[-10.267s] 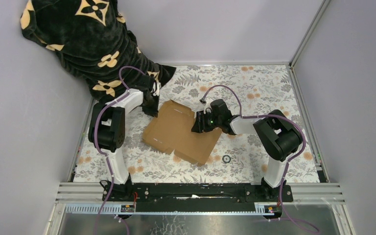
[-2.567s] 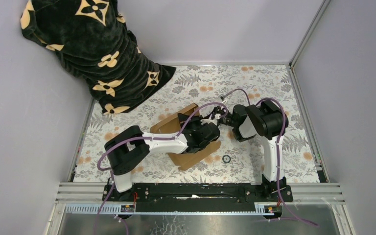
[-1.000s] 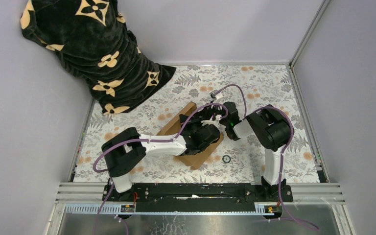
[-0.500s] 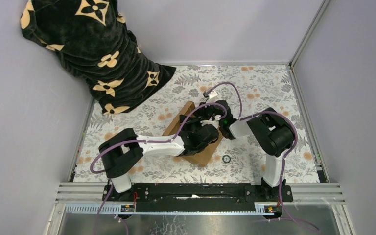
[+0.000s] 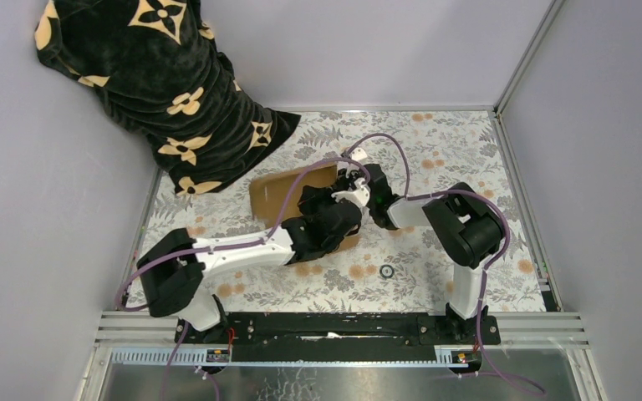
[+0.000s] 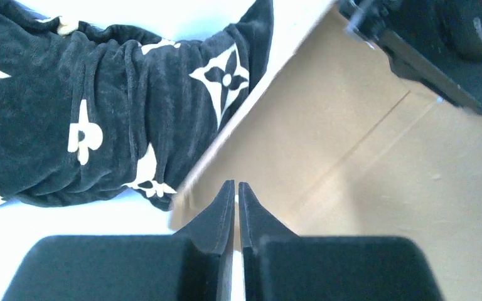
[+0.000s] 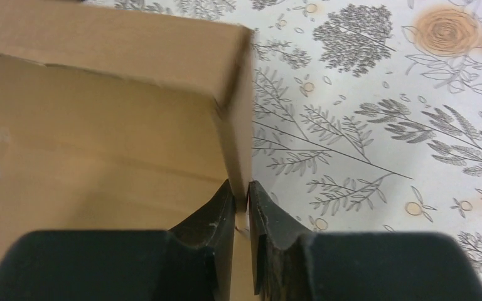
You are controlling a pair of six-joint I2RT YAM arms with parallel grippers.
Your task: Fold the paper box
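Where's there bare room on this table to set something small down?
Bare floral tablecloth lies far right, between the right arm and the side rail, and along the near edge between the arm bases, apart from a small black ring. The middle is crowded: the left arm and right arm meet at the paper box. The black blanket fills the far left corner.

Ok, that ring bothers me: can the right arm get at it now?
Probably not yet: the right pincer is clamped on a wall of the paper box, though nothing covers the ring.
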